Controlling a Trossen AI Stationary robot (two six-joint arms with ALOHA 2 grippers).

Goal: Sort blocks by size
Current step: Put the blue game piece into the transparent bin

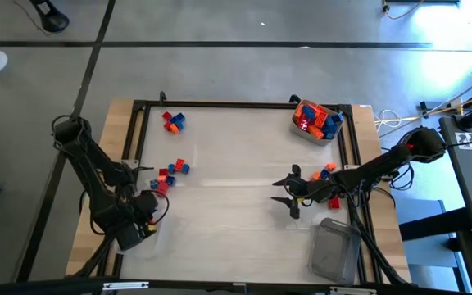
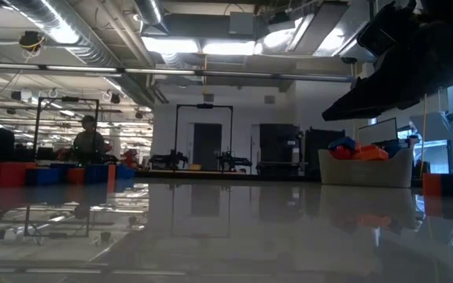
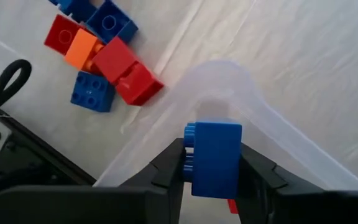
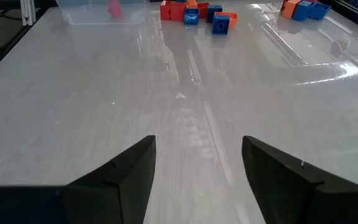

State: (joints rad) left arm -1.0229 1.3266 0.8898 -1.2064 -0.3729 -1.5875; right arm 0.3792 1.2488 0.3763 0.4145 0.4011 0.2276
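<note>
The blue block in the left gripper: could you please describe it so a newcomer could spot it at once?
Start at the table's near-left corner, where the left gripper hangs over a clear tub. The blue block is pinched between its fingers; unlike the loose blocks clustered nearby, it is off the table.

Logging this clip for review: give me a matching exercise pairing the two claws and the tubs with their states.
1. left claw
2. right claw
3. tub at the far right corner
4. tub at the near right corner

a. holds no blocks
b. open over bare table
c. shut on a blue block
d. heaped with blocks

Pairs: 1-c, 2-b, 3-d, 4-a
</note>
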